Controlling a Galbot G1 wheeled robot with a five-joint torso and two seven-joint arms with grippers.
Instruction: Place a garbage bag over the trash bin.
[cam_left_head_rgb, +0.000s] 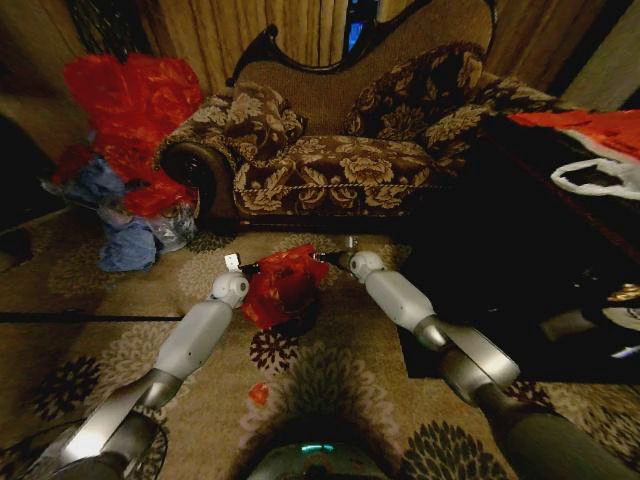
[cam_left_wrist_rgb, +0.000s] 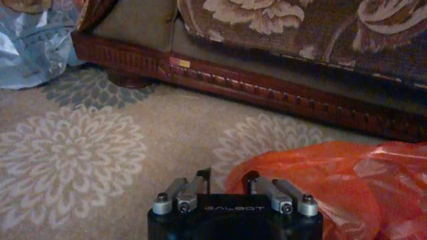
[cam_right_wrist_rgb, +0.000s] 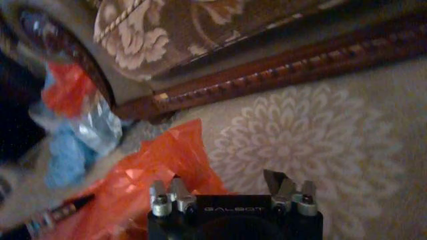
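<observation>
Both claw housings read "GALBOT". Left claw (cam_left_wrist_rgb: 227, 187), fingers parted, apparently touches the garbage bag (cam_left_head_rgb: 283, 284); right claw (cam_right_wrist_rgb: 228, 186) is open, empty. Bag drapes the trash bin (cam_left_head_rgb: 298, 322) before the sofa (cam_left_head_rgb: 340, 150).

Patterned floral carpet (cam_left_head_rgb: 330, 375) carries the sofa (cam_left_head_rgb: 330, 150), the trash bin (cam_left_head_rgb: 300, 322), blue bags (cam_left_head_rgb: 125, 245), a red scrap (cam_left_head_rgb: 259, 393)
</observation>
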